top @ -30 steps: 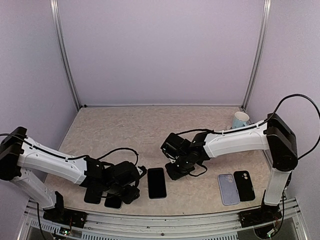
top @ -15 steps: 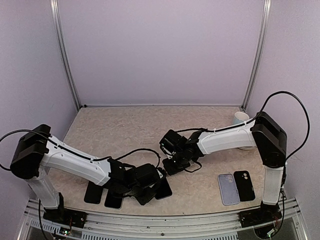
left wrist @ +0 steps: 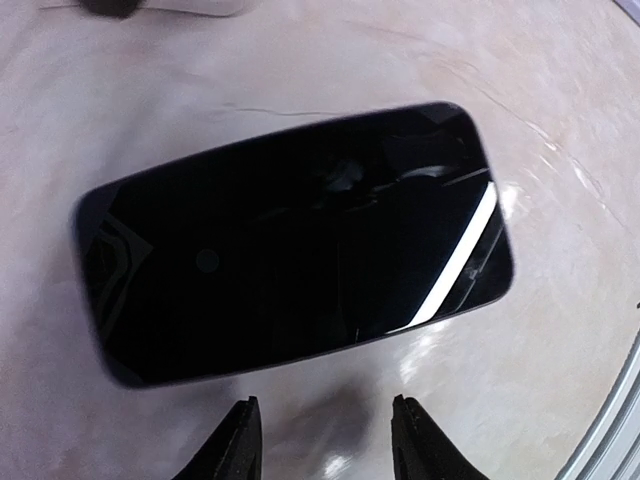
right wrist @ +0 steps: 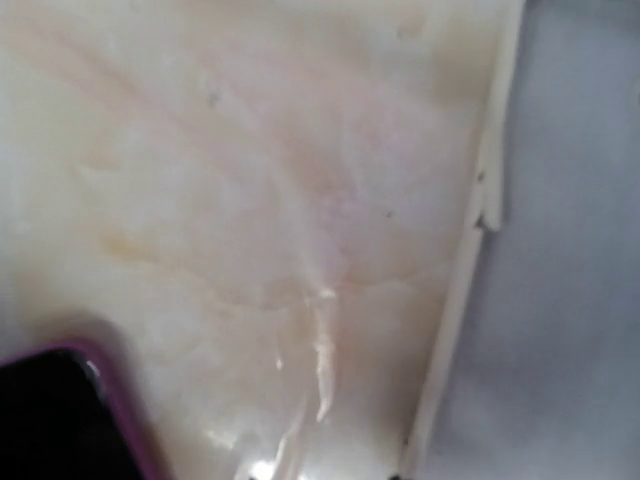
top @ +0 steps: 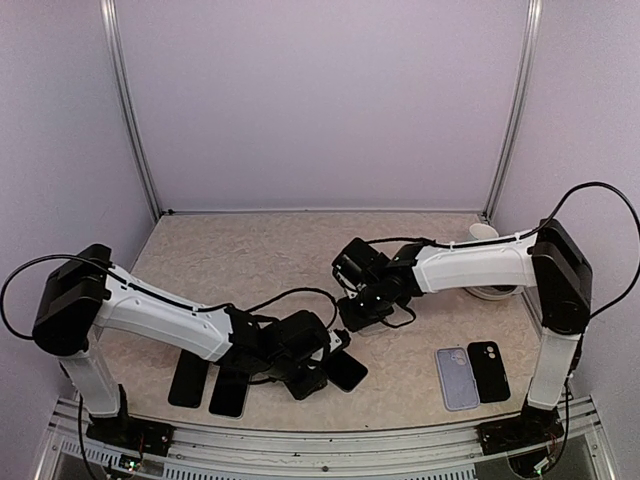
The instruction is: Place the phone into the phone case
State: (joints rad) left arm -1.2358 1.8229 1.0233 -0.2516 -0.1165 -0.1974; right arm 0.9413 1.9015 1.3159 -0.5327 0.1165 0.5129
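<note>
I judge the job barely begun: the phone (left wrist: 300, 240) lies flat, screen up, on the table (top: 260, 260) near the front rail, well apart from the lilac case (top: 453, 378) (a black one (top: 488, 370) sits just beside it), which looks empty. My left gripper (left wrist: 325, 440) hovers just short of the phone's long edge, fingers parted around nothing, while the right gripper (top: 362, 315) hangs mid-table partly open. What remains is grasping the phone, carrying it right and seating it.
</note>
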